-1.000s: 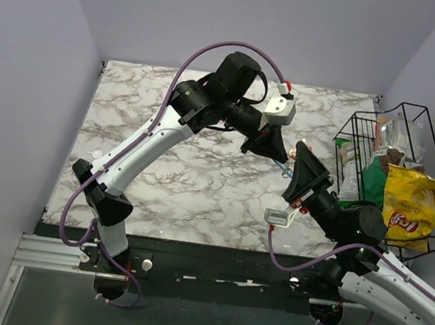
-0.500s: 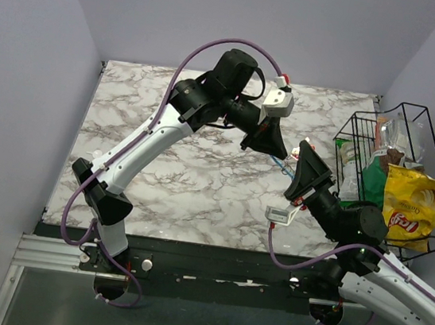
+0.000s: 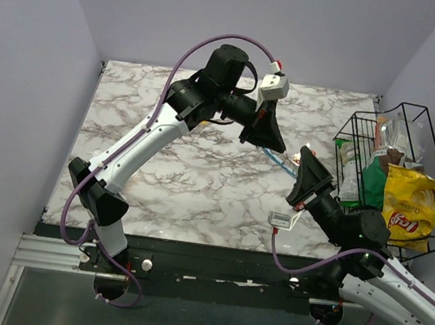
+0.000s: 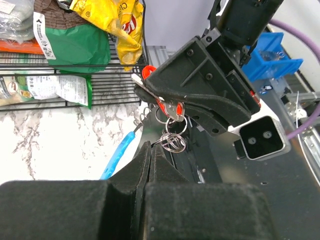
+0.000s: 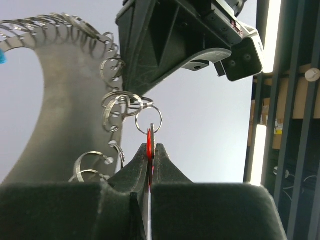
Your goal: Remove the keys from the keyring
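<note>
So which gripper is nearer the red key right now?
Right. The right gripper is shut on the red key; the left gripper holds the keyring a little apart from that key.

Small red-headed key (image 5: 149, 139), edge-on in the right claw (image 5: 149, 148), linked by silver split rings (image 5: 121, 106) to the grey, coil-edged, part-blue keyring (image 5: 60, 90).
</note>
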